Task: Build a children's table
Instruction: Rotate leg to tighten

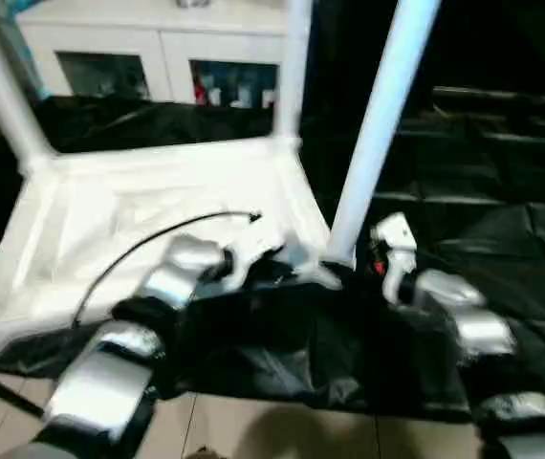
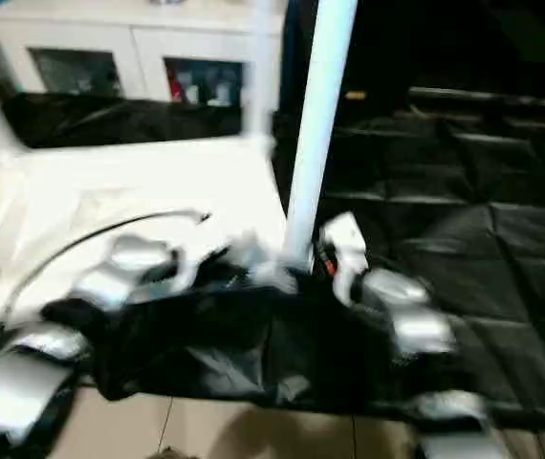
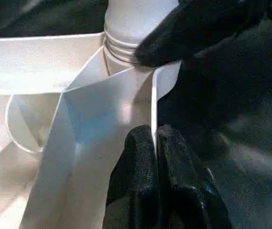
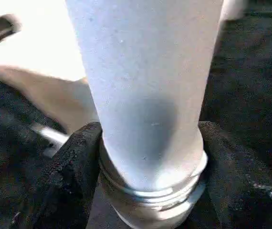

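Here, left gripper (image 3: 155, 143) clamped on tabletop (image 1: 139, 206) rim, right gripper (image 4: 148, 167) around leg (image 4: 145, 86).

One children's table (image 1: 158, 220) lies upside down on the one black-draped surface (image 1: 502, 239). Three white legs stand up from its corners: one (image 1: 0, 91), a second (image 1: 294, 67), a third (image 1: 378, 124). One thin black cable (image 1: 158, 239) crosses its underside. Two pincers are at its near corner: the left pincer (image 3: 154, 143) and the right pincer (image 4: 150, 157). One white cabinet (image 1: 148, 38) stands behind.

upturned children's table (image 2: 129, 191) on black cloth (image 2: 464, 268); right gripper (image 2: 313, 256) at the near leg's (image 2: 316, 115) base.
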Controlling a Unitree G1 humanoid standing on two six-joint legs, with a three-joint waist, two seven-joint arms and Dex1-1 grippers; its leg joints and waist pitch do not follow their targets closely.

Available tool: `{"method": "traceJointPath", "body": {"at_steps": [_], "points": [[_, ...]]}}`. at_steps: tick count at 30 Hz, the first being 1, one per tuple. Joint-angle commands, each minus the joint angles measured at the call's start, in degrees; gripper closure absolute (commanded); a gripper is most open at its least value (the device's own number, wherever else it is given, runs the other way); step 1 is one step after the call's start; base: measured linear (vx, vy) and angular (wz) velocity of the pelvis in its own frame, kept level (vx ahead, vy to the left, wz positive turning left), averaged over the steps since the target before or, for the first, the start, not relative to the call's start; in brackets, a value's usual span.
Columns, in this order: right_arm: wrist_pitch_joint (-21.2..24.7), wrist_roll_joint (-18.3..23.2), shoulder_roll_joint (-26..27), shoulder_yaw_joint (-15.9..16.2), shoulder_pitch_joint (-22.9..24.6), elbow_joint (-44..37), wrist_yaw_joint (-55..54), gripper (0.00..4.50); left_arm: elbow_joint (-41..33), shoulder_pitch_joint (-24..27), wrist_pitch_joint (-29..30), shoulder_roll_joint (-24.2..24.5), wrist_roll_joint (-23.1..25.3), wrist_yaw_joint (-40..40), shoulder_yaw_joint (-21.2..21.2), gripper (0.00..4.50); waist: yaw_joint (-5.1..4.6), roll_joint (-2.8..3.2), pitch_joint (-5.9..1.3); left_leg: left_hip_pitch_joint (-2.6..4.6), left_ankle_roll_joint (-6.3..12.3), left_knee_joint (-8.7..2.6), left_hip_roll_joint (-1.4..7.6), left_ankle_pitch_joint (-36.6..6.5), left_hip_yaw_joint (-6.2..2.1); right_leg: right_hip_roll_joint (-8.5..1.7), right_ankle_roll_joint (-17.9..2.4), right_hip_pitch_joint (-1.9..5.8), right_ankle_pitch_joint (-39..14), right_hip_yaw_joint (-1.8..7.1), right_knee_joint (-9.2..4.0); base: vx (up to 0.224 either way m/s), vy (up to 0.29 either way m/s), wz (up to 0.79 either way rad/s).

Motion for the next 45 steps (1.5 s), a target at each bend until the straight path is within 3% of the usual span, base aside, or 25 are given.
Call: {"method": "traceJointPath", "body": {"at_steps": [1,6,9,10,14,16,22,23,24,27,28,33,39,45], "points": [[2.45,-1.39,3.90,1.25,0.33,4.06,-6.51,1.75,1.00,-1.29,0.57,-3.48,-1.51,6.79,1.79,4.50,0.03,-0.66,-3.09,0.93,1.57,-4.32,3.81,-14.12,-2.25,-5.23,-9.35,2.16,-23.59,3.51,-5.62,0.000,0.000,0.00],[2.33,-0.81,8.34,-0.39,-2.33,7.36,-13.26,1.75,2.32,-2.36,0.45,-6.62,-1.18,9.99,1.60,4.50,-0.41,-0.28,-3.26,0.75,1.59,-4.41,3.85,-14.09,-2.31,-5.09,-9.86,2.28,-20.44,3.55,-5.40,0.000,0.000,0.00],[-2.34,-1.88,9.85,0.61,-3.51,7.14,-11.97,1.75,2.68,-2.46,-1.45,-7.38,-0.34,8.67,0.67,4.50,-0.38,-0.34,-3.40,0.57,2.44,-4.33,3.80,-13.55,-2.21,-5.15,-10.34,2.51,-18.26,3.59,-5.17,0.000,0.000,0.00],[-2.48,-1.79,9.85,0.55,-3.51,7.05,-11.83,1.20,2.65,-2.43,-1.56,-7.37,-0.38,8.43,0.70,4.50,-0.39,-0.27,-3.42,0.55,2.61,-4.32,3.81,-13.33,-2.21,-5.11,-10.48,2.53,-17.76,3.60,-5.09,0.000,0.000,0.00],[-3.82,-1.33,7.13,1.71,-2.71,4.59,-5.42,0.99,1.37,-1.04,-3.69,-5.37,-1.30,1.53,-0.13,4.50,-0.27,-0.46,-3.51,0.30,3.82,-4.20,3.76,-12.45,-2.15,-5.18,-10.52,2.80,-17.25,3.55,-5.03,0.000,0.000,0.00],[-3.65,-1.45,5.01,3.04,-1.93,2.91,-0.88,0.62,0.73,-0.36,-4.47,-3.97,-1.33,-1.08,-0.53,4.50,-0.24,-0.41,-3.56,0.22,4.46,-4.11,3.85,-11.49,-2.10,-5.05,-11.08,2.83,-15.09,3.54,-4.73,0.000,0.000,0.00],[-3.64,-0.47,-2.31,5.62,0.29,-2.17,12.57,0.62,-1.14,1.84,-6.37,0.49,-2.16,-10.01,-1.02,4.50,0.57,-0.37,-3.62,0.14,6.54,-3.81,4.16,-9.85,-1.79,-4.92,-12.61,2.97,-11.29,3.37,-4.15,0.000,0.000,0.00],[-3.37,-0.13,-3.40,5.63,0.58,-3.10,14.65,0.62,-1.67,2.21,-6.23,1.18,-2.44,-11.83,-0.92,4.50,0.68,-0.27,-3.55,0.20,6.44,-3.84,4.25,-10.42,-1.73,-4.94,-12.73,2.74,-12.25,3.43,-4.23,0.000,0.000,0.00],[-3.31,0.09,-4.71,5.65,0.87,-3.85,16.77,0.62,-2.36,2.68,-6.15,1.92,-2.84,-13.90,-0.86,4.50,0.76,-0.99,-3.51,0.30,6.00,-3.89,4.31,-10.97,-1.69,-4.90,-12.45,2.81,-13.68,3.42,-4.40,0.000,0.000,0.00],[-4.44,-0.30,-8.16,6.12,1.31,-4.73,21.07,0.62,-4.93,4.38,-5.85,4.13,-4.07,-19.33,-1.03,4.50,1.19,-0.54,-3.46,0.33,5.10,-4.08,4.51,-11.46,-1.86,-5.13,-11.93,2.65,-15.84,3.54,-4.35,0.000,0.000,0.00],[-4.17,0.13,-8.59,6.16,1.47,-5.04,22.03,0.62,-5.37,4.66,-5.61,4.31,-4.32,-20.09,-1.04,4.50,1.16,-0.81,-3.47,0.38,4.97,-4.10,4.59,-11.40,-1.84,-5.12,-11.96,2.63,-15.60,3.58,-4.33,0.000,0.000,0.00],[-2.96,1.37,-9.65,6.44,1.91,-6.27,25.44,0.62,-7.62,6.02,-4.51,5.06,-5.48,-22.95,-1.10,4.50,1.29,-0.87,-3.53,0.21,5.32,-3.93,4.49,-9.87,-1.78,-5.20,-12.64,2.67,-13.34,3.58,-3.97,0.000,0.000,0.00],[-2.22,2.18,-9.17,6.54,1.93,-6.54,27.41,1.16,-9.32,6.93,-3.56,5.60,-5.67,-23.90,-0.80,4.50,1.26,-1.05,-3.40,0.26,4.99,-3.98,4.38,-10.43,-1.80,-5.16,-11.49,2.53,-16.82,3.52,-4.36,0.000,0.000,0.00],[-1.52,2.92,-8.02,6.24,2.74,-6.39,26.23,1.64,-9.47,6.89,-3.10,5.33,-5.48,-21.72,-0.42,4.50,1.23,-1.07,-3.48,0.23,5.06,-3.93,4.34,-9.52,-1.78,-5.08,-11.54,2.49,-15.49,3.53,-4.20,0.000,0.000,0.00]]}}
